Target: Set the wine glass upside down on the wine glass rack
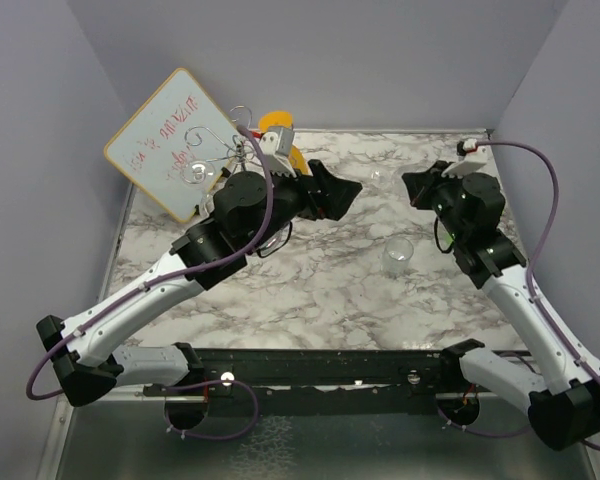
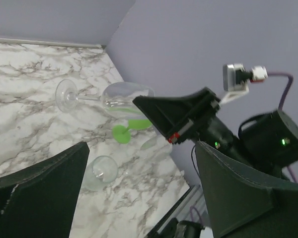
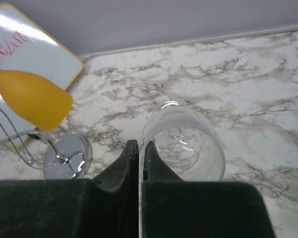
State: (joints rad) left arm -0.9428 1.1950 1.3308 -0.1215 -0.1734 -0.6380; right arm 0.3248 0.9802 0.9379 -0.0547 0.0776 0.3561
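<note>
Chrome wire marked the wine glass rack [image 1: 223, 152] at the upper left of the top view, standing on the marble bench [image 1: 310, 295] beside a whiteboard [image 1: 165, 140]. Mid-frame, the left hand [image 1: 342, 192] gaped wide and held nothing. Just right of it the wine glass [image 3: 186, 148] lay sideways in the air, its rim pinched by the right hand [image 3: 139, 148], whose fingers were closed on the wall. The glass looked thin, slick and brittle, and the stem would probably be the safer place to hold it.

Black-and-white arms [image 1: 130, 305], purple cables [image 1: 520, 146], black jaws
</note>
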